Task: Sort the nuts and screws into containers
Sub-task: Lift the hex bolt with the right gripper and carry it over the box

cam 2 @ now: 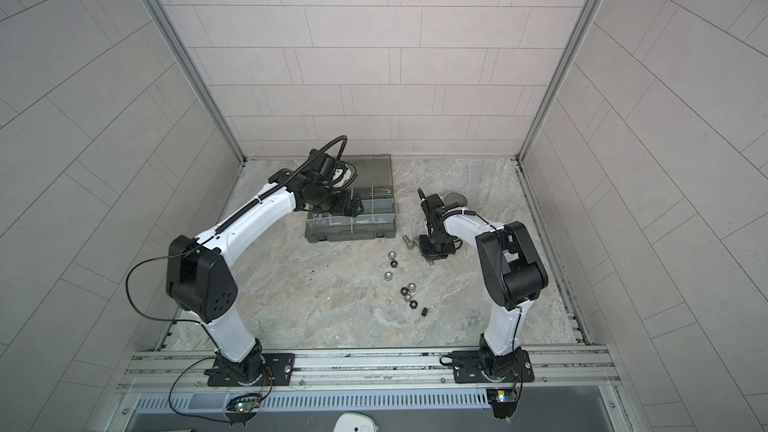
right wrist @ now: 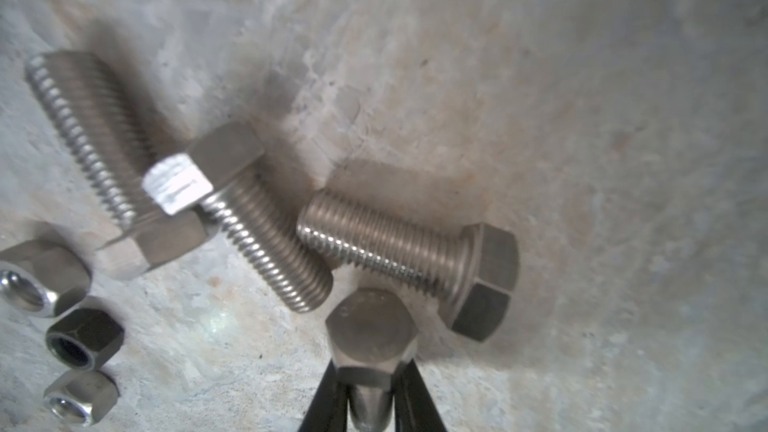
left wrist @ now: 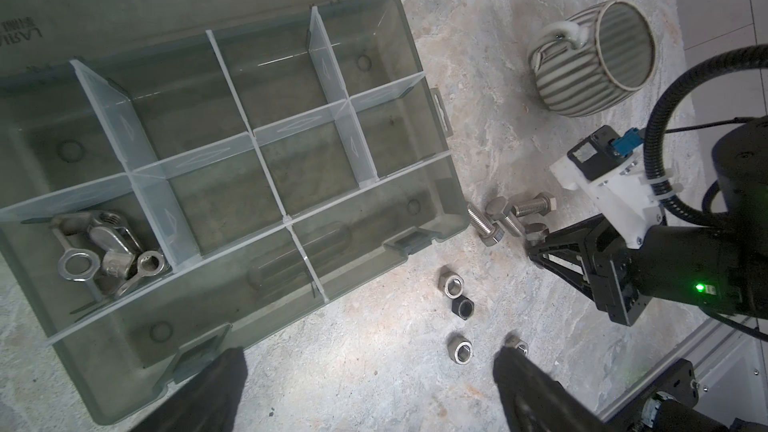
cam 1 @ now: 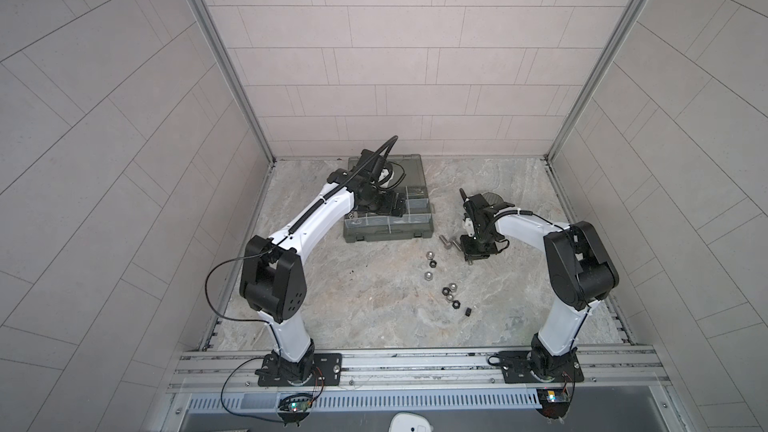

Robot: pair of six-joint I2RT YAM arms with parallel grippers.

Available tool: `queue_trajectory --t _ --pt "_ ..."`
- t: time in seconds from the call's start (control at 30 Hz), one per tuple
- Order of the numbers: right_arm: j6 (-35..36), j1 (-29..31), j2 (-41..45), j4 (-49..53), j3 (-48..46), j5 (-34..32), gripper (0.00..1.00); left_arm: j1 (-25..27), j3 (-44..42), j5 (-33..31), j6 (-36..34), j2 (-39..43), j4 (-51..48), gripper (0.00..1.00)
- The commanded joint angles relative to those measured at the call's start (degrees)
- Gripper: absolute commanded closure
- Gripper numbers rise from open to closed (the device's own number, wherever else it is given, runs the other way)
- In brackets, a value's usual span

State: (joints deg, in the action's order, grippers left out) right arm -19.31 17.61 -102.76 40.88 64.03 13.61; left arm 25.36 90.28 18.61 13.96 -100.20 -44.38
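Low in the right wrist frame, the right claw (right wrist: 371,380) seemingly clenched one screw (right wrist: 371,328) on the worktop (right wrist: 582,160), three more screws (right wrist: 399,243) just beside it. The left claw (left wrist: 368,353) gaped wide above the containers (left wrist: 224,201).

Left hand (cam 2: 353,206) sits over the open grey case (cam 2: 376,172), above its compartments. Right hand (cam 2: 432,258) is down at the counter (cam 2: 311,305), just beside three screws (cam 2: 409,241), with a mug (cam 2: 455,198) behind it. Nuts (cam 2: 387,275), silver and black, lie in a loose trail on the counter in front of the case.
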Motion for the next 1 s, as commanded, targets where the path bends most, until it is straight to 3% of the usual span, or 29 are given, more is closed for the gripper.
queue_trajectory --t 0.0,0.27,0.6,0.97 --pt "-0.6 0.2 -0.3 0.5 -0.8 0.0 0.78 -0.3 -0.6 -0.5 -1.1 1.9 -1.5 0.0" --pt "-0.4 0.5 0.0 3.8 1.4 -1.1 0.89 -1.3 0.1 -0.2 -2.2 2.0 -2.7 0.0" --pt "-1.1 2.5 3.0 11.6 12.6 1.1 0.89 -3.6 -0.5 0.1 -2.7 2.4 -4.0 0.0" --pt "-4.2 3.3 -7.3 9.7 30.2 7.3 0.89 -3.7 0.5 -0.5 -3.0 2.2 -4.6 0.0"
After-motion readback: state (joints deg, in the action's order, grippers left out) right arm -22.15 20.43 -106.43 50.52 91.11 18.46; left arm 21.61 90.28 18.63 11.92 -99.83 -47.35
